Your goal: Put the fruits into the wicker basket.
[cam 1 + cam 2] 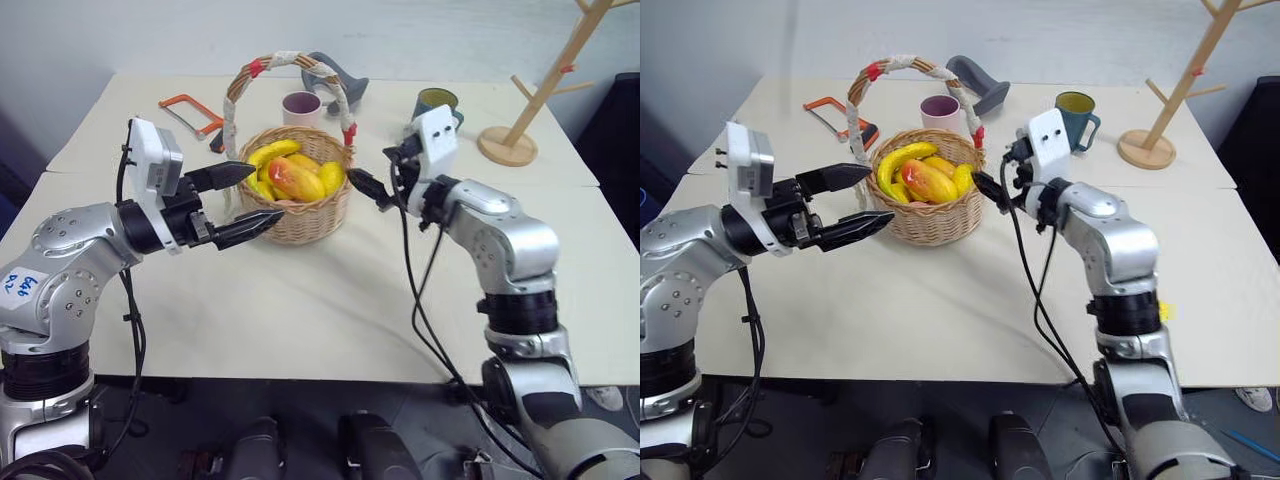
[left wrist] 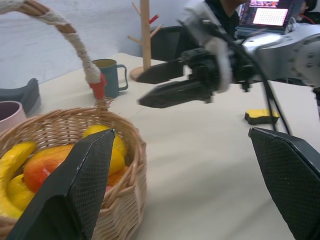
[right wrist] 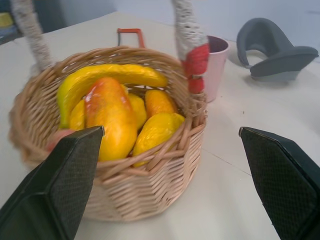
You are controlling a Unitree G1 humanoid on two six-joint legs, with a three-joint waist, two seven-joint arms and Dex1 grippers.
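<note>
The wicker basket (image 1: 300, 225) stands mid-table, its cloth-wrapped handle arching over it. Inside lie the fruits: an orange-red mango (image 1: 296, 178), several small yellow lemons (image 1: 331, 176) and a yellow banana (image 1: 272, 152). My left gripper (image 1: 262, 195) is open at the basket's left side, its fingertips close to the rim, with nothing between them. My right gripper (image 1: 362, 186) is open just right of the basket, level with the rim and empty. In the right wrist view the mango (image 3: 112, 120) and a lemon (image 3: 157, 130) rest against the basket's near wall.
A pink cup (image 1: 301, 105) and a grey object (image 1: 335, 75) sit behind the basket. An orange hacksaw (image 1: 190, 112) lies back left, a teal mug (image 1: 437, 103) and a wooden rack (image 1: 530, 110) back right. A yellow-and-black sponge (image 2: 261, 116) lies on the table.
</note>
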